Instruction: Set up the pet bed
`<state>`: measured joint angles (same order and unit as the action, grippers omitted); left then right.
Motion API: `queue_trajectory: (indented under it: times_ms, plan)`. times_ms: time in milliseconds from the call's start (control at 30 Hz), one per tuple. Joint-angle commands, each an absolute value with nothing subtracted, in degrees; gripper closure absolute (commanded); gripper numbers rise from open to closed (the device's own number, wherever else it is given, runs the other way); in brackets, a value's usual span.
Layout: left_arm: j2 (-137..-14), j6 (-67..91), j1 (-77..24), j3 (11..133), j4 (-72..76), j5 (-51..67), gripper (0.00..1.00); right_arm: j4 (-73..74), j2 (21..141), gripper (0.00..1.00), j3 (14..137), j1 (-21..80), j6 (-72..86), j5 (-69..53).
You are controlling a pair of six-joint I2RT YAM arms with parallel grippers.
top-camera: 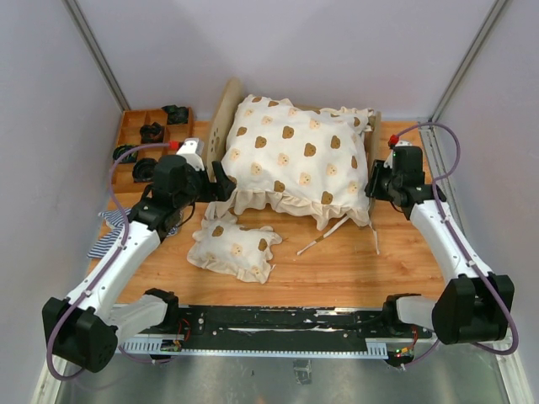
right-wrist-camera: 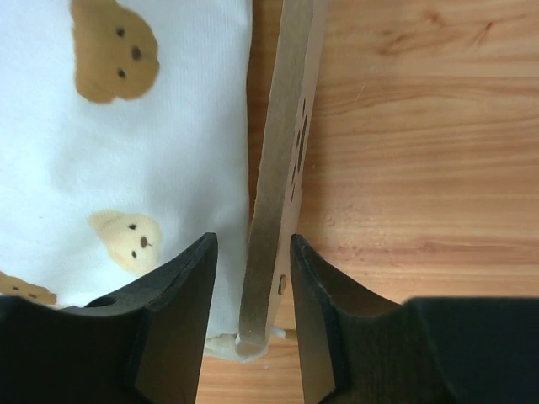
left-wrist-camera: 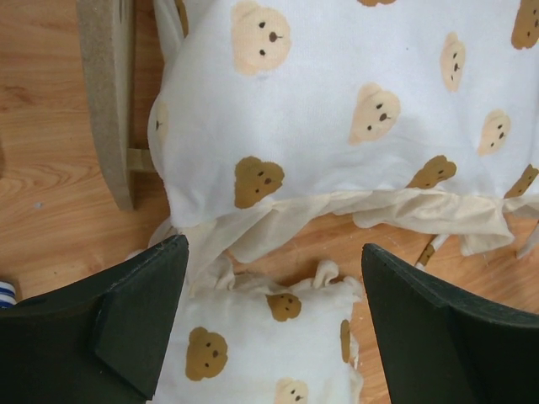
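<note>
1. Pet bed (top-camera: 224,118): back centre of the bench (top-camera: 354,261), its frame mostly hidden under the bear-print quilt (top-camera: 295,156).
2. Right end effector (right-wrist-camera: 253,246): jaws parted, straddling the bed's right end panel (right-wrist-camera: 282,151), not clamping it.
3. Left end effector (left-wrist-camera: 275,250): wide, empty, above the quilt's ruffle and the small pillow (left-wrist-camera: 269,353).
4. Handling note: likely squaring the frame. Lift the right end effector straight clear of the panel without nudging it.

**Wooden table and its load**

The wooden table (top-camera: 354,269) bears the plywood pet bed (top-camera: 226,109) at the back centre and a bear-print pillow (top-camera: 234,246) just in front of it. A brown compartment tray (top-camera: 135,126) sits far left, and a striped cloth (top-camera: 105,240) lies at the left edge.
</note>
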<state>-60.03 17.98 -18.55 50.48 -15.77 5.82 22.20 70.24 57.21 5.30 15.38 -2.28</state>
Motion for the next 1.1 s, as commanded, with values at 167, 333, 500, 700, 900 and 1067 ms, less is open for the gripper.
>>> queue_trajectory:
  times_ms: [167,333,500,700,900,1067]
  plan:
    - [-56.5,17.6,-18.4,48.3,-14.8,7.5,0.12,22.7,71.4,0.77,54.9,6.7,13.6,6.2]
    - [-56.7,16.5,-18.4,48.4,-14.4,7.9,0.13,23.2,73.4,0.91,56.3,6.4,5.7,14.8]
    - [-58.6,16.4,-18.4,49.1,-14.8,8.9,0.16,21.1,76.3,0.94,58.6,2.1,1.6,13.5]
    - [-59.3,18.0,-18.4,46.4,-12.0,11.5,0.2,20.8,81.4,0.92,64.4,-1.1,-1.5,13.4]
    - [-60.0,20.4,-20.4,42.1,-7.5,14.2,0.25,25.6,82.2,0.66,70.3,-1.1,0.8,12.6]
    - [-62.7,19.8,-21.8,41.7,-6.3,13.2,0.26,29.1,78.0,0.57,71.3,-0.9,3.6,10.2]
